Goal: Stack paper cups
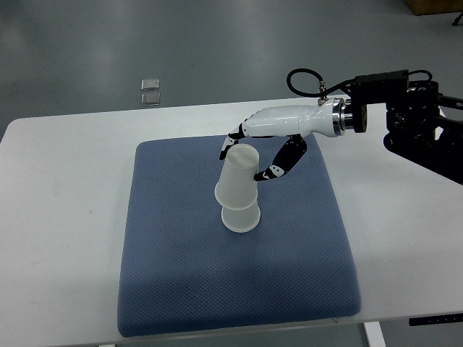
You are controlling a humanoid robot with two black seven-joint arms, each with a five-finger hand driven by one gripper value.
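Reaching in from the table's right edge, the right hand point(249, 155) grips an upturned paper cup point(238, 181) by its base, tilted, its mouth over a second upturned cup point(240, 217) standing mid-way across the blue mat point(181, 289).

- A single top view looks steeply down from the robot's side.
- It takes in the table point(65, 188) nearly edge to edge, with the mat point(217, 289) central and grey floor point(181, 43) beyond.
- The right arm point(405, 108) enters from the picture's right edge.
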